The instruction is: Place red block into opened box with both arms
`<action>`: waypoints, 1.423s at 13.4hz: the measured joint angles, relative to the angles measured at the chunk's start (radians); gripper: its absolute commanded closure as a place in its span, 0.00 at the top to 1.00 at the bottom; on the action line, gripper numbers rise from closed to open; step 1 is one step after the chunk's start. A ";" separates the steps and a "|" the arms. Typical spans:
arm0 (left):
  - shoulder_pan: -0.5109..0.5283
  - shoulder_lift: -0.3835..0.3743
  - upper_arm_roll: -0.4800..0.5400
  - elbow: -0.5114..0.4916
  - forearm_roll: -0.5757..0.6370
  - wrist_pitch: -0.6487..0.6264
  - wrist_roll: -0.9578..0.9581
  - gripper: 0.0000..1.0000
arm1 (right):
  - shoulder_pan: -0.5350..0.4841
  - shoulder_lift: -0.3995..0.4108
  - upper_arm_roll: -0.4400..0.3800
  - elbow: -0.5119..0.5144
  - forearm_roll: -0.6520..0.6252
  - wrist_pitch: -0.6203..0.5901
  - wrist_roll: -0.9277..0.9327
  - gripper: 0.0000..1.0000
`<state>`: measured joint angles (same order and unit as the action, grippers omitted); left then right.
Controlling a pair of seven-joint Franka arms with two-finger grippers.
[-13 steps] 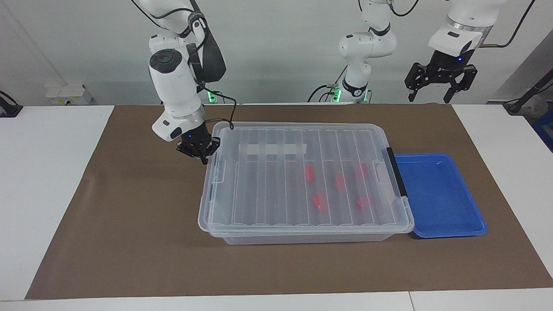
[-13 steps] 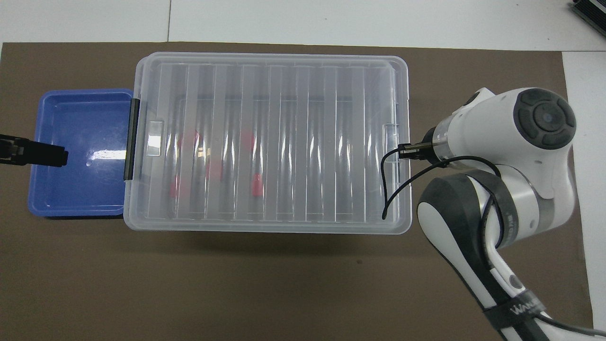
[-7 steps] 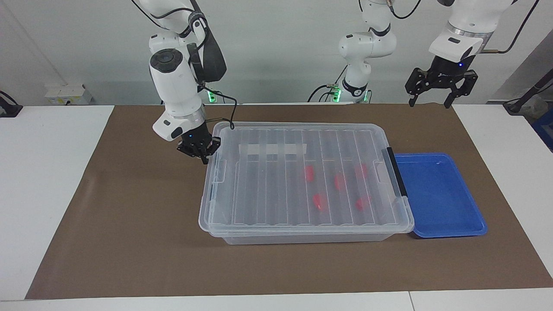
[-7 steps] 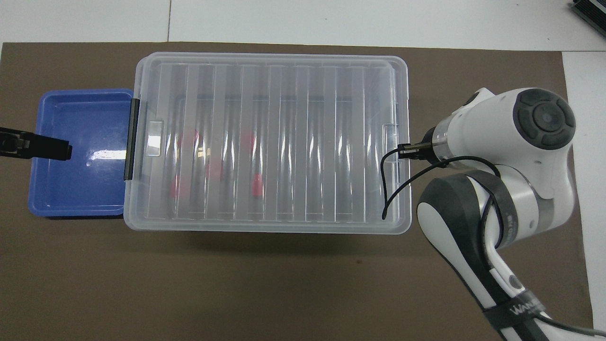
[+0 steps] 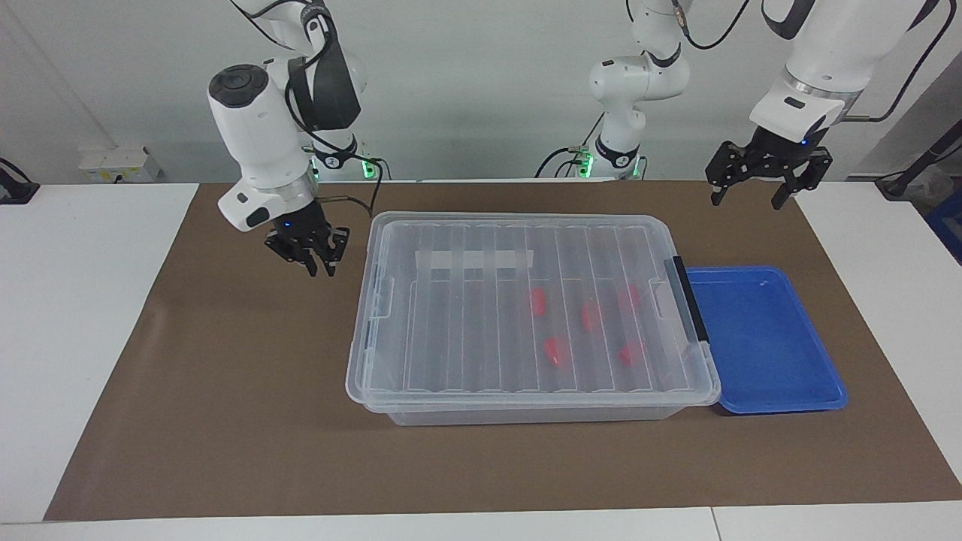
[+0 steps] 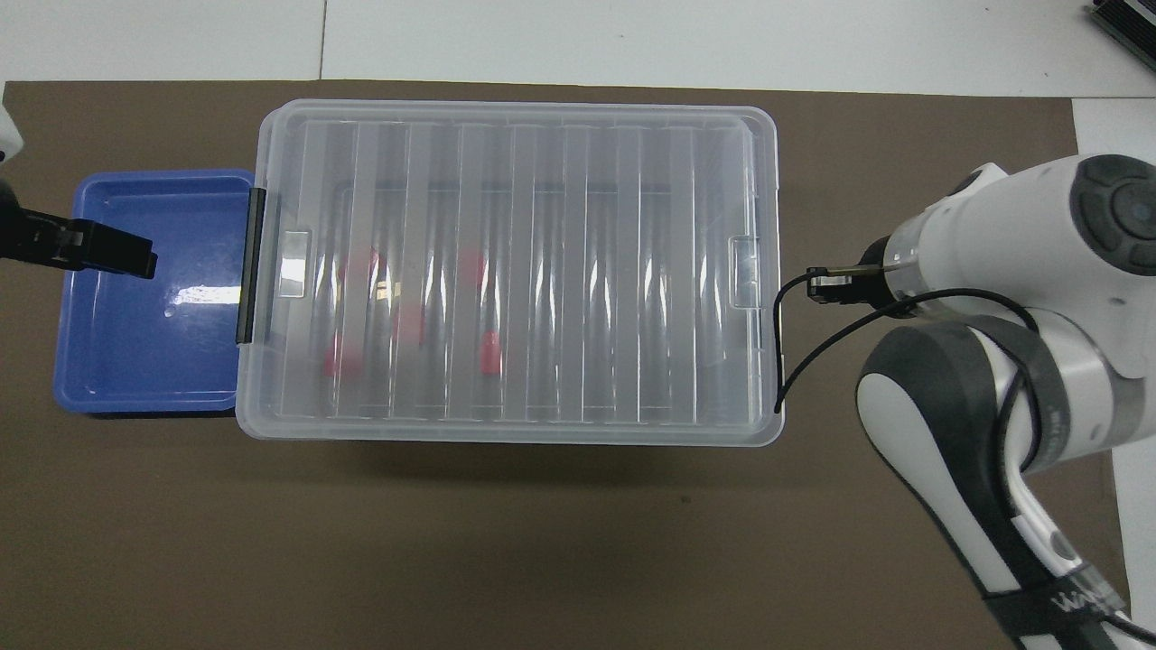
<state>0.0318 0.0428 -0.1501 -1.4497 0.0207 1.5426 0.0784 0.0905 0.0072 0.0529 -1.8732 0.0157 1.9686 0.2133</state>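
The clear box (image 5: pixel 526 409) stands mid-mat with its ribbed lid (image 5: pixel 466 323) lying flat on it. Several red blocks (image 5: pixel 555 351) show blurred through the lid, toward the end with the black handle (image 5: pixel 690 299); from overhead the red blocks (image 6: pixel 490 352) also lie under the lid (image 6: pixel 542 271). My right gripper (image 5: pixel 321 270) hangs well above the mat beside the box's other end, apart from it, fingertips parted and empty. My left gripper (image 5: pixel 746 201) hangs open and empty in the air; from overhead one of its fingers (image 6: pixel 108 255) reaches over the blue tray.
An empty blue tray (image 5: pixel 763 338) sits against the box's handle end, toward the left arm's end of the table. A brown mat (image 5: pixel 225 391) covers the table. The right arm's black cable (image 6: pixel 781 343) loops over the box's corner.
My right gripper let go of the lid's end, parted its fingers and drew away toward the right arm's end of the table. The left gripper dropped lower and reached further over the tray.
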 measured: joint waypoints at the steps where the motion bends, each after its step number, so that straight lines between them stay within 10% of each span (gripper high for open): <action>1: 0.000 0.000 -0.001 0.000 0.000 -0.005 0.000 1.00 | -0.013 -0.016 -0.002 0.008 -0.013 -0.024 0.000 1.00; 11: 0.002 -0.007 -0.001 -0.003 0.000 -0.016 0.000 1.00 | -0.092 -0.018 -0.004 0.296 -0.055 -0.344 -0.001 1.00; 19: 0.003 -0.013 0.005 -0.013 0.000 -0.027 0.000 1.00 | -0.095 0.012 0.003 0.313 -0.055 -0.401 -0.023 1.00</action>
<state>0.0344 0.0298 -0.1446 -1.4623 0.0207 1.5158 0.0785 -0.0049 0.0196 0.0560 -1.5602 -0.0394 1.5677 0.1904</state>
